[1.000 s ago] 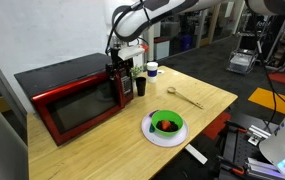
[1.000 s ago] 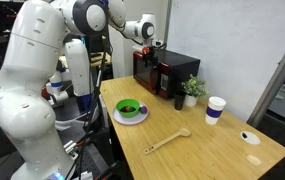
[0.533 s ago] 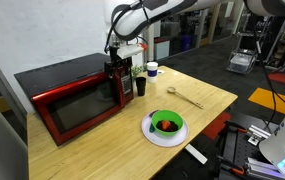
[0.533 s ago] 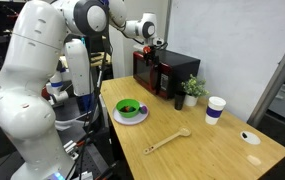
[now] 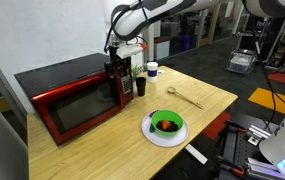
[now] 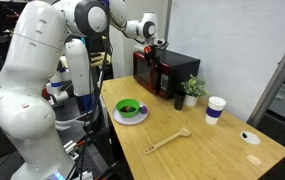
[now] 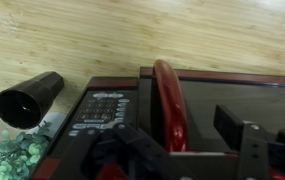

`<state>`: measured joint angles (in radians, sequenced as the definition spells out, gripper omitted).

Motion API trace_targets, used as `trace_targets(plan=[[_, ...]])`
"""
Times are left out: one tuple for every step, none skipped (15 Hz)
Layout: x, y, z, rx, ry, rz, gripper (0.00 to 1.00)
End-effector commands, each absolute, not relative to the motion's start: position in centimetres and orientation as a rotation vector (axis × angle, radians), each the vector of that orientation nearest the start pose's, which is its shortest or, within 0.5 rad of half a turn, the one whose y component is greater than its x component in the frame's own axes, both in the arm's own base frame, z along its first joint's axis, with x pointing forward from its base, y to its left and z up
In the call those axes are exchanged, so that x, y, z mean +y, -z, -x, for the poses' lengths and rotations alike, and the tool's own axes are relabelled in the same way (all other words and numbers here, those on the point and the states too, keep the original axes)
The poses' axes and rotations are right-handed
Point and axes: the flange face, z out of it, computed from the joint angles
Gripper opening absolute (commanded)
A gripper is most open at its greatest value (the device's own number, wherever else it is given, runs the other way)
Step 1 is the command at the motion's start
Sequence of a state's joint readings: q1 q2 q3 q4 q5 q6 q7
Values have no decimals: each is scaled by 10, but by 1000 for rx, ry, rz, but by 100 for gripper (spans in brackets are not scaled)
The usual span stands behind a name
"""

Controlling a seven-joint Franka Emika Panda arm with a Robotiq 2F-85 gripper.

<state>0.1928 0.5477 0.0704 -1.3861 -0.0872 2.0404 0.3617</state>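
Note:
A red and black microwave (image 5: 72, 95) stands on the wooden table (image 5: 207, 105), its door shut. In both exterior views my gripper (image 5: 119, 62) hangs at the door's handle side (image 6: 154, 45). In the wrist view the red door handle (image 7: 168, 105) runs between the fingers of my gripper (image 7: 182, 128). The right finger (image 7: 234, 122) stands clear of the handle with a gap, and the left one is close beside it. The jaws are open around the handle. The keypad (image 7: 102, 110) lies just left of the handle.
A black cup (image 5: 140, 87) and a small potted plant (image 6: 193, 88) stand right beside the microwave. A green bowl on a white plate (image 5: 166, 125), a wooden spoon (image 5: 185, 97) and a white cup (image 5: 152, 69) are on the table.

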Motion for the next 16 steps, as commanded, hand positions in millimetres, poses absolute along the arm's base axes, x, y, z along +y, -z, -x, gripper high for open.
trace_targets(plan=[[174,-397,-712,87,206,3142,52],[174,-396,-713,84,203,3142,45],[175,-393,-713,82,203,3143,38],[175,-392,-713,79,204,3147,31],[176,-391,-713,77,203,3148,24],[177,-390,-713,74,206,3151,17],[179,-388,-713,70,206,3152,10],[181,-388,-711,66,207,3155,4],[183,-388,-710,62,207,3156,6],[186,-387,-707,65,213,3155,6],[190,-387,-704,74,207,3153,6],[193,-384,-701,81,209,3153,6],[198,-385,-696,94,210,3150,6],[200,-383,-693,119,211,3140,6],[202,-381,-689,146,203,3134,6],[206,-382,-684,177,195,3128,6]])
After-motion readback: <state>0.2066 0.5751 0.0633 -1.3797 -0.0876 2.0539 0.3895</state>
